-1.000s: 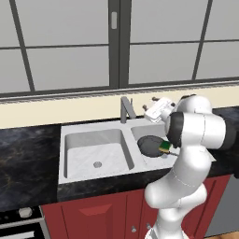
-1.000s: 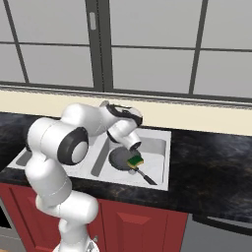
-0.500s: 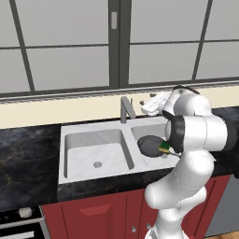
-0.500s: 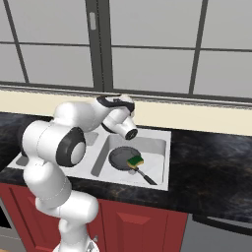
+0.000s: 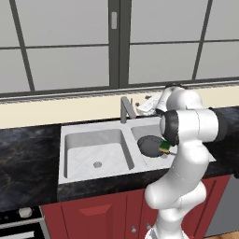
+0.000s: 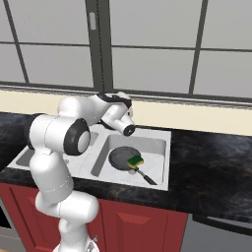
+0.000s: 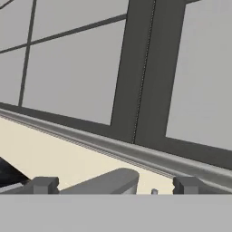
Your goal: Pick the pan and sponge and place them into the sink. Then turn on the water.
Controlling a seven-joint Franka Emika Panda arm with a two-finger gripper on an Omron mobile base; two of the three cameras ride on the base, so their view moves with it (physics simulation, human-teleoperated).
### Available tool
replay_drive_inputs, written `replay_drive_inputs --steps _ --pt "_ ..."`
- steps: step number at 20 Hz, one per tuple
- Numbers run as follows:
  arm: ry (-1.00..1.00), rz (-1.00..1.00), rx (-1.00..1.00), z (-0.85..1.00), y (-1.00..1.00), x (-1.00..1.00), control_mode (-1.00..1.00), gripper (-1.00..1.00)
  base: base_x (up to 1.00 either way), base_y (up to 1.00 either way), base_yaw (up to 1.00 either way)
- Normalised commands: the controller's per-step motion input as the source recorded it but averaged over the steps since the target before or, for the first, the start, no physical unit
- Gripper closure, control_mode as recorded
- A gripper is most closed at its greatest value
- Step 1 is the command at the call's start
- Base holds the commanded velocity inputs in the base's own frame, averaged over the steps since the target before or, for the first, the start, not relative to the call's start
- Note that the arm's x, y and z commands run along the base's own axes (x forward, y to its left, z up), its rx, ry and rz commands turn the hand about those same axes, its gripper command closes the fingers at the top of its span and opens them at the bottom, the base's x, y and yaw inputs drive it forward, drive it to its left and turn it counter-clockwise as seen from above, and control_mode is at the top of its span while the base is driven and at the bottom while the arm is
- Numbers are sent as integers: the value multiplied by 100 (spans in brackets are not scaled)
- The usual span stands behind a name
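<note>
Window: rising straight ahead of the tool, its dark frame post dead centre in the hand view.
Counter: black stone, lying below the tool and carrying the sink.
Sink: sitting under the tool; two pale bowls.
Faucet: standing just beside the tool; in the hand view its grey top is lying between the two fingertips.
Pan: lying in the right bowl, below the tool.
Sponge: resting on the pan's near edge.
Tool: hovering by the faucet, fingers standing wide apart, gripping nothing.
</note>
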Motion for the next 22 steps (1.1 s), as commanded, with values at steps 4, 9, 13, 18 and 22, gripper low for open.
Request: replay_drive_inputs --steps 4,9,13,18,22 --pt "3 0 0 -24 -1 34 -100 -100 0 0 0" --pt "0 2 4 -12 0 31 -100 -100 0 0 0" --pt "3 1 3 -14 0 33 -100 -100 0 0 0" --pt "6 1 1 -17 -1 40 -100 -100 0 0 0" --pt "6 1 0 -19 0 38 -100 -100 0 0 0"
